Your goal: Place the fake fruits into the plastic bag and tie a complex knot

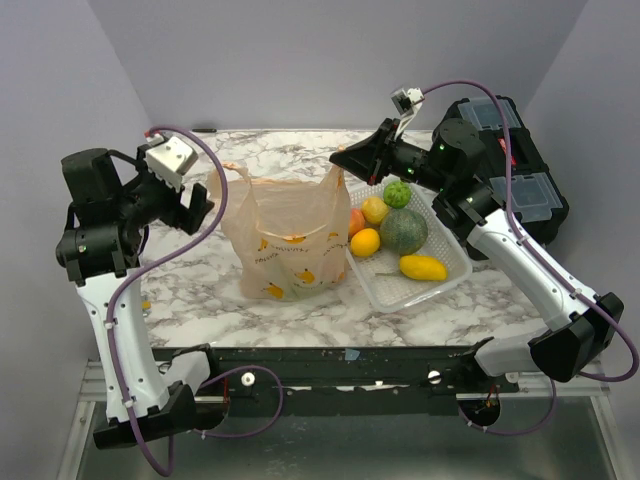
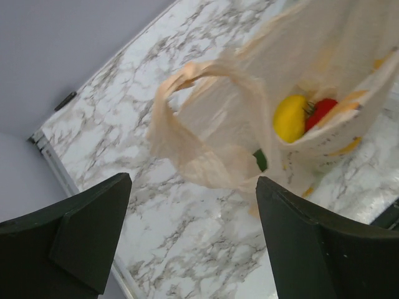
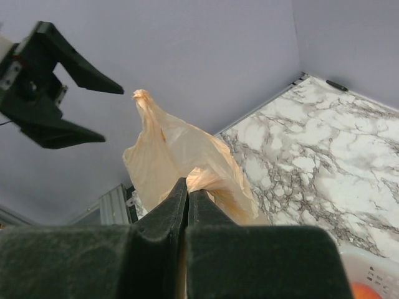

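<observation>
The thin, crinkly, pale-orange plastic bag (image 1: 285,240) stood open in the middle of the white marble table (image 1: 200,300), just beside the white plastic basket (image 1: 380,290). The job looked partly done. Most of the fake fruits lay in the basket, not in the bag. In the left wrist view a yellow shape (image 2: 290,117) and a red shape (image 2: 321,111) showed at the bag's mouth. They were inside the bag. No knot was tied, and the two handle loops were apart. So all the tying was left to do.

The right claw (image 1: 345,160) was pressed together, pinching the bag's right handle loop (image 3: 206,180) and holding it up. The left claw (image 1: 200,210) was spread wide and held nothing. It hung near the left handle loop (image 2: 168,124) without touching it.

There was one bag with two loops, one basket, two arms and one black case (image 1: 505,160) at the far right. Six fruits sat in the basket:
- a small green ball (image 1: 397,193)
- a yellow ball (image 1: 374,209)
- a reddish-orange one (image 1: 355,220)
- an orange-yellow one (image 1: 365,242)
- a big dark green one (image 1: 403,230)
- a long yellow one (image 1: 422,267)
</observation>
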Tool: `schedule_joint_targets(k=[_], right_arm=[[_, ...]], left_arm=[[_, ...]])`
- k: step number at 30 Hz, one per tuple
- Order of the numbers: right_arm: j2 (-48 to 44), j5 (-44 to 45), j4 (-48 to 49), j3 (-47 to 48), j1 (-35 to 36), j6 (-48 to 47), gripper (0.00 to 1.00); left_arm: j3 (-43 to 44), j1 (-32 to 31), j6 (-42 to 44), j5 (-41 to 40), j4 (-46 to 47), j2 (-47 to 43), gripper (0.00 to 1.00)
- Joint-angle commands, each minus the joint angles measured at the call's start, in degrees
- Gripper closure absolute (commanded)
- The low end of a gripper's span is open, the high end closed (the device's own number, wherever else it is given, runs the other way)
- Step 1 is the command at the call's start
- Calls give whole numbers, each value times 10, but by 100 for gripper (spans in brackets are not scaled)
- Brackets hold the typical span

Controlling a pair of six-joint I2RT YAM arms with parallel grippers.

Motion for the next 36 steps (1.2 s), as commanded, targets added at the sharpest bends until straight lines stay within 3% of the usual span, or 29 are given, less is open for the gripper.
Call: schedule_joint_targets(k=[1, 3, 5, 7, 11, 17, 22, 29, 33, 36], right_arm=[[7, -10, 22, 18, 1, -12, 99], [9, -19, 23, 17, 1, -10, 99], [9, -35, 23, 16, 1, -13, 99], [7, -54, 23, 14, 1, -20, 99], [1, -76, 12, 21, 1, -35, 99], [-11, -103, 12, 17, 1, -49, 96], [-6, -123, 19, 15, 1, -52, 97], [-3, -133, 44, 16, 3, -46, 97], [2, -128, 60, 18, 7, -31, 96], [5, -124, 63, 21, 7, -24, 95]], left_arm=[[96, 4, 217, 167, -270, 18, 14], [106, 4, 199, 207, -274, 18, 13], [102, -6, 96, 243, -197, 15, 12], [81, -66, -36, 212, -51, 8, 10], [3, -210, -160, 133, 175, -16, 8], [-61, -318, -264, 52, 385, 15, 4], [-82, -377, -259, 10, 454, 65, 1], [-117, -399, -342, -12, 556, 110, 2], [-145, -407, -396, -1, 624, 125, 16], [-164, -416, -405, 4, 630, 130, 40]])
